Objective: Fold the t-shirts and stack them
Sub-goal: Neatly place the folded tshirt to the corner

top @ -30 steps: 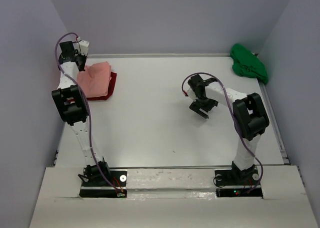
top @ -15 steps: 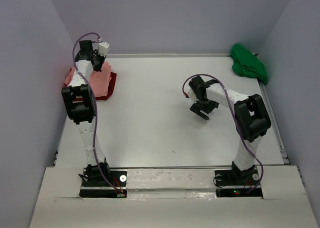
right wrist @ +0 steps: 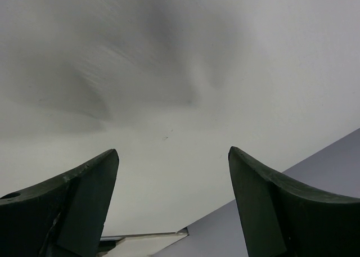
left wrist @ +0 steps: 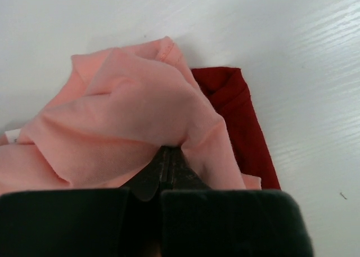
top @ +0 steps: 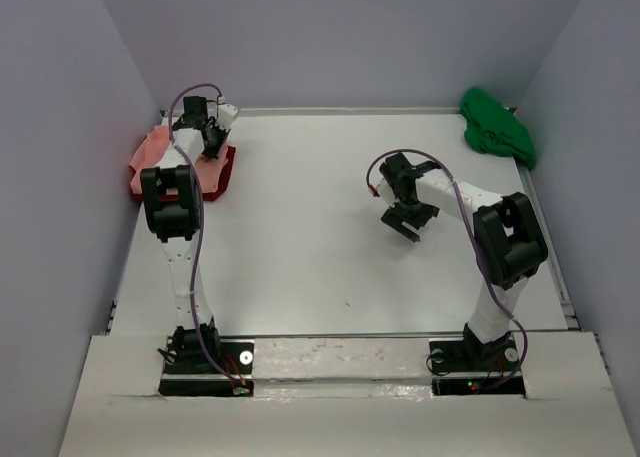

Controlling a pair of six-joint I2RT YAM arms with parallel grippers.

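Far left corner of the white desk (top: 300,257): the left hand (left wrist: 167,153) is pinched fully closed on a fold of the salmon-pink t-shirt (left wrist: 129,105), and the cloth bunches up in a peak around its tips. The deep red t-shirt (left wrist: 244,119) lies flat under the pink one, its right edge and one corner showing past the pink cloth. From above, the left arm (top: 172,202) reaches over this pair and hides part of the pink cloth. The rest of that cloth spills toward the left wall (top: 60,177).

Right of the desk's middle, the right hand (right wrist: 173,151) hangs over bare white surface with its two fingers spread wide and nothing between them. A purple cable (top: 455,192) loops along the right arm (top: 505,242). The bright green t-shirt (top: 497,127) sits crumpled in the far right corner, close against the right wall (top: 590,157), well apart from the right hand and from the other two shirts.
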